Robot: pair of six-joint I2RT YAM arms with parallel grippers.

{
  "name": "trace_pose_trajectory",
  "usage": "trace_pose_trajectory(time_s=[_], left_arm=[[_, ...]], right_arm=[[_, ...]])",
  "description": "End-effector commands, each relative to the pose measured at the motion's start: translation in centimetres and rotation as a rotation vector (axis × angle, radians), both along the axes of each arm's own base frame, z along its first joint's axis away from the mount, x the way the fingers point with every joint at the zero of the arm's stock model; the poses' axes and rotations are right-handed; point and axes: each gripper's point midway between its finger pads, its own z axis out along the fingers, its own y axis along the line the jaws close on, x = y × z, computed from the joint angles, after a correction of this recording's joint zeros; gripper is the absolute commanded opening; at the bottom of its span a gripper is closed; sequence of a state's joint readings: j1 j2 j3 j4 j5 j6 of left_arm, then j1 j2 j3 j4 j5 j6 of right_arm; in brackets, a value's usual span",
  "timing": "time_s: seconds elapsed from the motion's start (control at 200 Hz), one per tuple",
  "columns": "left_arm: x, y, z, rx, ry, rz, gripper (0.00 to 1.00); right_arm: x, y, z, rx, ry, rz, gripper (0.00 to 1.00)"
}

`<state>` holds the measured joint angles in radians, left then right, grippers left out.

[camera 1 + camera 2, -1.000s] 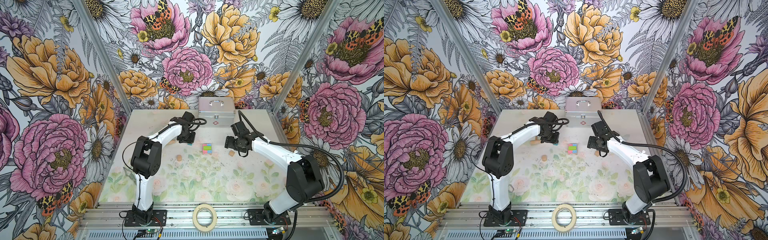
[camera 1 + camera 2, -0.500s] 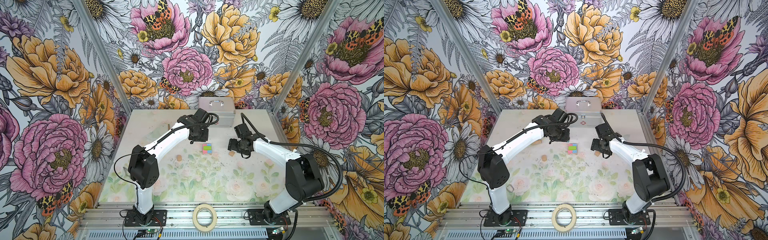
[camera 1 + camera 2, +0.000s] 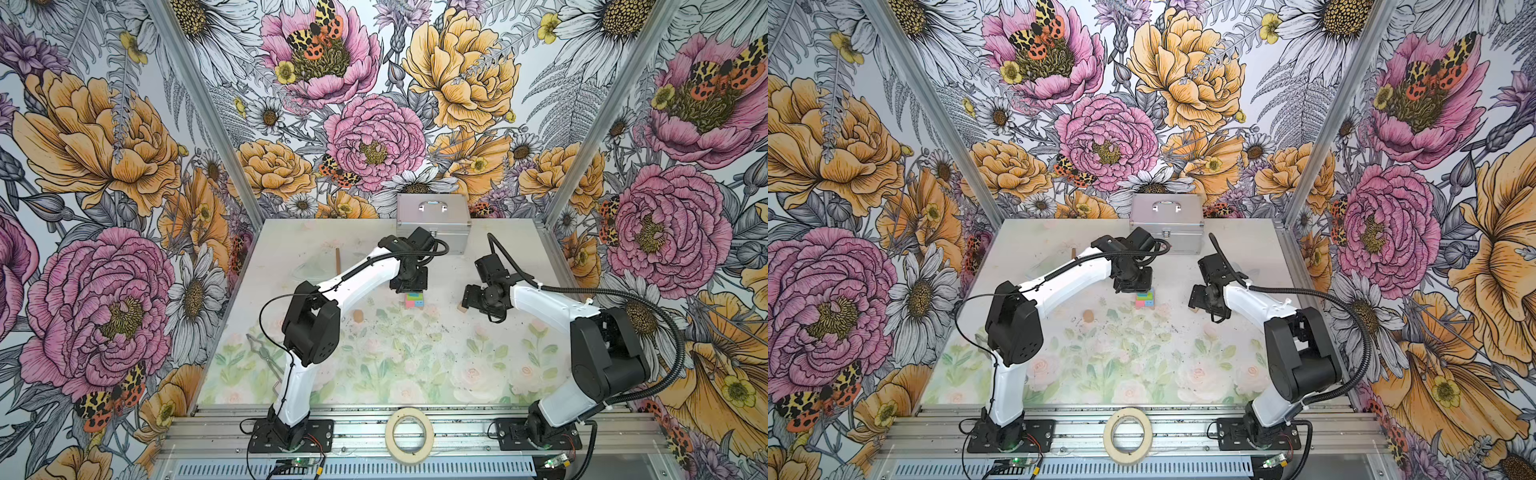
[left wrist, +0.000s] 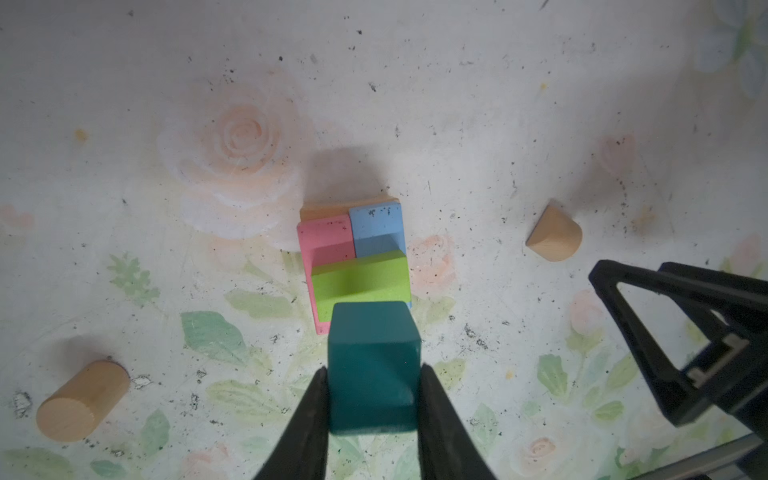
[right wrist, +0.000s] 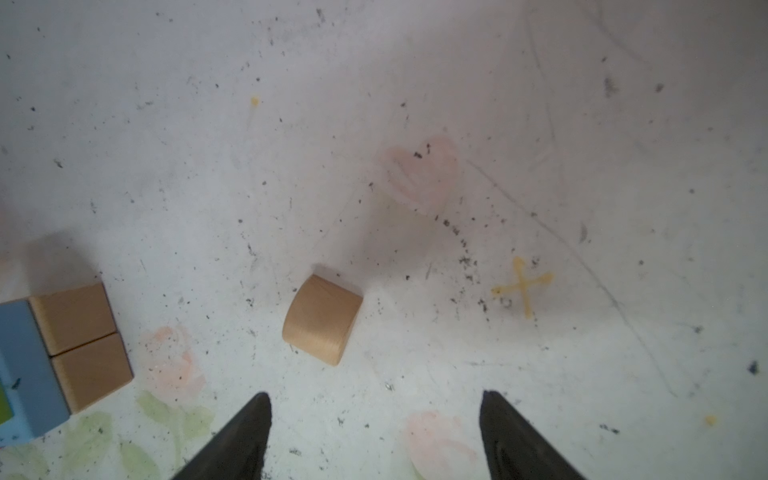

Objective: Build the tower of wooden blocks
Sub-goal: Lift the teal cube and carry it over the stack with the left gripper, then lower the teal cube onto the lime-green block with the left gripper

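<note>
Grip on the teal cube (image 4: 374, 340) in the left gripper (image 4: 374, 374): pinches it across two opposite flat faces, leaving the underside bare for setting down. Hangs just over the tower (image 3: 413, 300), by one end of its topmost green block (image 4: 359, 278); cannot tell whether touching yet. Looks like the placing step, aimed at that green top.

Tower at present: pink block (image 4: 326, 241) and blue block (image 4: 376, 226) side by side, green laid crosswise over both, probably to tie the pair and offer a flat seat. Two tan cubes (image 5: 72, 318) snug against the blue side; under it or merely beside, unclear. Calls for a square, centred drop to avoid tipping the green one.

On the tower's right-arm side, near it: half-round tan block (image 5: 322, 320) on the desk (image 3: 374, 374), with the right gripper (image 5: 374, 397) spread wide and empty close by it, seemingly lined up for the next pick, clear of the stack. On the left-arm side, farther off: tan cylinder (image 4: 83, 401) standing upright on its flat end. Beyond the tower, well apart: silver case (image 3: 432, 216), uninvolved.
</note>
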<state>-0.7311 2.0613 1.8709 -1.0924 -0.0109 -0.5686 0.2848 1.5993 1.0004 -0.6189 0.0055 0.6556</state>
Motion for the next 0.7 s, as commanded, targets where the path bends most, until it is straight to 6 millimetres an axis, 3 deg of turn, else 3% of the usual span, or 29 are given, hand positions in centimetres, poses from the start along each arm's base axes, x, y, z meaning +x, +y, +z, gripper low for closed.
trace_pose_trajectory(time_s=[0.0, 0.696], left_arm=[[0.4, -0.3, 0.8, -0.001, -0.026, 0.035, 0.00], [1.0, -1.1, -0.5, 0.026, -0.027, 0.067, 0.00]], right_arm=[[0.8, 0.1, 1.3, 0.018, -0.061, 0.009, 0.81], [0.7, 0.2, 0.8, 0.032, -0.054, 0.010, 0.81]])
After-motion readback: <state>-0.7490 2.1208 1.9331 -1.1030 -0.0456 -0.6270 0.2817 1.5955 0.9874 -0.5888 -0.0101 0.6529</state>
